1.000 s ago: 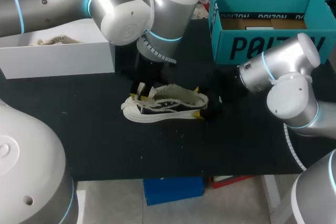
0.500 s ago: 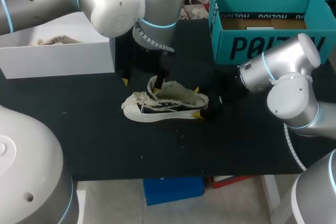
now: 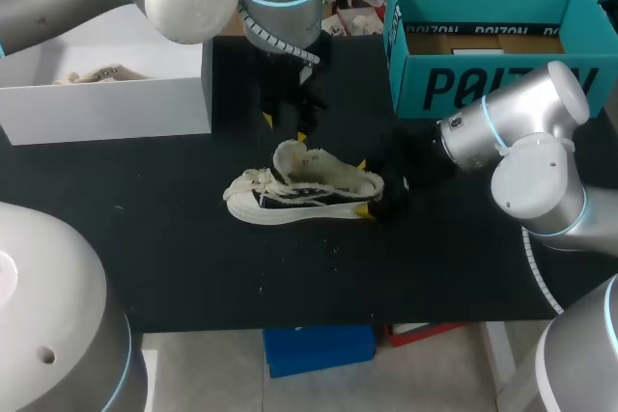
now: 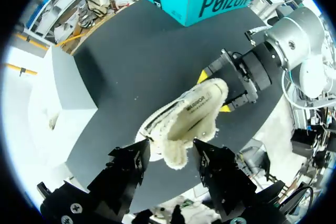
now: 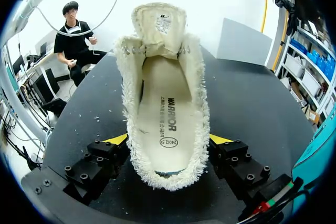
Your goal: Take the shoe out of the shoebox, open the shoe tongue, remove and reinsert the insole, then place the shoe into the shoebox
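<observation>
Lifting off the tongue (image 3: 288, 155), the left gripper (image 3: 285, 128) has drawn back toward 12 o'clock and now hangs above the shoe (image 3: 304, 190), its fingers spread with nothing between them. That shoe has kept its place on its sole in the middle of the table (image 3: 193, 258), toe toward 9 o'clock, tongue folded up and the insole (image 5: 164, 114) showing inside. At the shoe's 3 o'clock end the right gripper (image 3: 368, 187) stays pinched on the heel from both sides. From the shoe, the teal shoebox (image 3: 483, 84) stands at 1 o'clock and a white box (image 3: 106, 108) at 10 o'clock.
</observation>
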`<state>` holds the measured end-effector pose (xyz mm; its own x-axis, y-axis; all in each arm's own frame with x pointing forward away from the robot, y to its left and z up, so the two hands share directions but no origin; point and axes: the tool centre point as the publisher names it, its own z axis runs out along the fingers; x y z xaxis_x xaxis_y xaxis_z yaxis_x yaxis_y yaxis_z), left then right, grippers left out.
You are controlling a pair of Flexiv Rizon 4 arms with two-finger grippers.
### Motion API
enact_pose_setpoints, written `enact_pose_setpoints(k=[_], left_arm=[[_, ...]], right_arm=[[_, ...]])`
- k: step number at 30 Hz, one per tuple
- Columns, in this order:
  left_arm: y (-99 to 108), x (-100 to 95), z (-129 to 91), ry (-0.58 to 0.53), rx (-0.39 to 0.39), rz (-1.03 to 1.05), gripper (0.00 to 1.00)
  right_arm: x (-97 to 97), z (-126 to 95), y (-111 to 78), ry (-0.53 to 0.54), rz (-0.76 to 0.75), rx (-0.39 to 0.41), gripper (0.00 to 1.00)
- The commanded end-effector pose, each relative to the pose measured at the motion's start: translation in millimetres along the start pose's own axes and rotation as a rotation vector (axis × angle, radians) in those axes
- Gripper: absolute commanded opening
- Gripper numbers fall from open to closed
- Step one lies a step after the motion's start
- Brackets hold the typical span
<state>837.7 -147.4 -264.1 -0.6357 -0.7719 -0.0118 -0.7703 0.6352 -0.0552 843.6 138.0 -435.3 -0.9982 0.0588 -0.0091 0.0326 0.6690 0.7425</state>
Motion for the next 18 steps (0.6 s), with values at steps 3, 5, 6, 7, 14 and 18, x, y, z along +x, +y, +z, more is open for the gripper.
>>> enact_pose_setpoints(k=[3,5,6,7,14,18], left_arm=[[-9.5,15.5,14.6,0.289,-0.047,0.443,0.0],[-9.6,21.1,16.6,0.355,-0.053,0.487,0.0],[-8.9,22.6,16.8,0.386,-0.056,0.505,0.0],[-8.2,24.5,17.5,0.391,-0.063,0.51,0.0],[-7.8,25.8,18.1,0.374,-0.073,0.483,0.0],[-7.8,25.8,18.1,0.374,-0.073,0.483,0.0]], right_arm=[[-1.3,2.4,-2.4,-0.001,0.001,0.002,0.0],[-1.3,2.4,-2.4,-0.001,0.001,0.002,0.0],[-1.3,2.4,-2.4,-0.001,0.001,0.002,0.0],[-1.3,2.4,-2.4,-0.001,0.001,0.002,0.0],[-1.3,2.4,-2.4,-0.001,0.001,0.002,0.0],[-1.3,2.4,-2.4,-0.001,0.001,0.002,0.0]])
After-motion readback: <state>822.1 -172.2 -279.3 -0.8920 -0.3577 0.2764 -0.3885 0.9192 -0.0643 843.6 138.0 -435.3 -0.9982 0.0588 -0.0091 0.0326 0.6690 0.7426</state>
